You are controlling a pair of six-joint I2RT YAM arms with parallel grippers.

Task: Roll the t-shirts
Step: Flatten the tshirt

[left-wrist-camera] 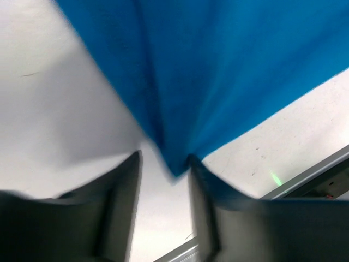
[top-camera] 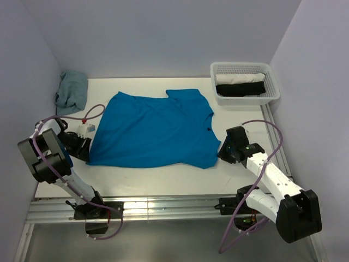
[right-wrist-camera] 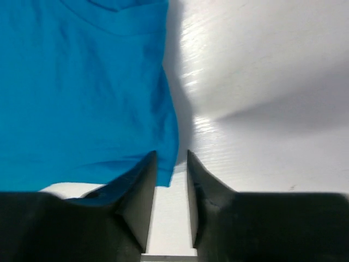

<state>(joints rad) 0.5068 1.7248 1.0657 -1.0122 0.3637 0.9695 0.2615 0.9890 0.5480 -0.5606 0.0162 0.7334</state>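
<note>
A bright blue t-shirt (top-camera: 152,131) lies spread flat on the white table, its collar toward the right. My left gripper (top-camera: 82,146) is at the shirt's near-left corner. In the left wrist view that gripper (left-wrist-camera: 163,158) stands open, and the pointed corner of the t-shirt (left-wrist-camera: 218,71) hangs down to the gap between the fingertips. My right gripper (top-camera: 224,150) sits at the near-right corner. In the right wrist view it (right-wrist-camera: 172,155) is open too, with the edge of the t-shirt (right-wrist-camera: 82,93) lying against its left finger (right-wrist-camera: 143,185).
A white mesh basket (top-camera: 246,99) at the back right holds a rolled white garment (top-camera: 240,78) and a black one (top-camera: 240,88). A grey-blue cloth heap (top-camera: 72,91) lies at the back left.
</note>
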